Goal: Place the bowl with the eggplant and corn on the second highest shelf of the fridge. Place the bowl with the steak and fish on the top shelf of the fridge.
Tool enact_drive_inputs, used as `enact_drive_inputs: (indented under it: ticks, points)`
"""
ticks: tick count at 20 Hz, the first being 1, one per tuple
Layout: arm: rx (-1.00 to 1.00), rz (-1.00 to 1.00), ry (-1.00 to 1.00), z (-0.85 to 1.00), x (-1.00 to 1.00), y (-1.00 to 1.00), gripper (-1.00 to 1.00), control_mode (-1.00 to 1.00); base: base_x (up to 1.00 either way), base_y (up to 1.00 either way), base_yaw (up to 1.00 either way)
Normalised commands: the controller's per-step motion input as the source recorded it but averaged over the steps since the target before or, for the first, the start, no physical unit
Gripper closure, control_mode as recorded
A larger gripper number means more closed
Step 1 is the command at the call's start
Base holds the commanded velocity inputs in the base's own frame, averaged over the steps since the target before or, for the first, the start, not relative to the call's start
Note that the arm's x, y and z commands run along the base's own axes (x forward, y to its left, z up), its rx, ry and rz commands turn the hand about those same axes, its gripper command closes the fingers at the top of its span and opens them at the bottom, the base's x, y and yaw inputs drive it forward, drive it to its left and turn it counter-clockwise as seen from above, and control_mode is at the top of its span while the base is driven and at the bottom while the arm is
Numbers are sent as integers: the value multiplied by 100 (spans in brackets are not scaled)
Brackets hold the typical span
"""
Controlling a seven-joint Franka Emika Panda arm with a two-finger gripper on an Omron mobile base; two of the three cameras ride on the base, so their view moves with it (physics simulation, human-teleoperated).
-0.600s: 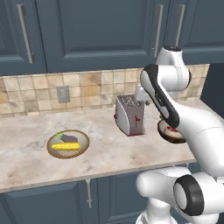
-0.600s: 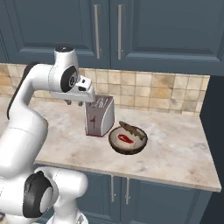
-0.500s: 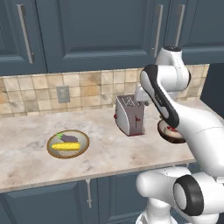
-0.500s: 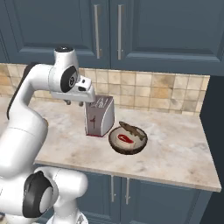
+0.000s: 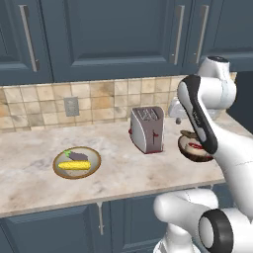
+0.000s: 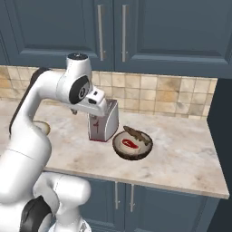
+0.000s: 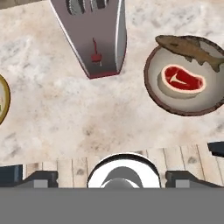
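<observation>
The bowl with the corn (image 5: 74, 166) and the eggplant (image 5: 78, 156) sits on the left of the counter; its rim (image 7: 3, 99) shows at the hand view's left edge. A brown bowl (image 6: 132, 145) right of the toaster holds the red steak (image 6: 129, 144) and the fish (image 6: 136, 134), which lies over the rim; the same bowl (image 7: 183, 81) is in the hand view. My gripper (image 7: 111, 178) hovers high over the counter in front of the toaster, its fingertips (image 7: 40, 177) wide apart and open, holding nothing. The fridge's black side (image 6: 224, 136) stands at the counter's right end, its shelves hidden.
A silver toaster (image 5: 147, 129) stands mid-counter between the two bowls, beyond my hand (image 6: 96, 100). Blue-grey wall cabinets (image 5: 108, 34) hang above the tiled backsplash (image 5: 94, 101). My arm covers part of the steak bowl in the left base view.
</observation>
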Motion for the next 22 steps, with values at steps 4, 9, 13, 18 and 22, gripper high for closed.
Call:
enact_drive_inputs:
  ticks: [4, 9, 13, 18, 22]
  points:
    - [16, -48, 6, -43, -54, -100, -100, -100, 0, 0, 0]
    - [21, -53, 8, -45, -9, -100, -100, -100, 0, 0, 0]
    - [25, -48, 14, -38, 3, -100, -100, -100, 0, 0, 0]
    - [14, -12, 10, -34, 5, -74, -100, -100, 0, 0, 0]
    - [2, -4, 5, -71, 18, -13, -100, -100, 0, 0, 0]
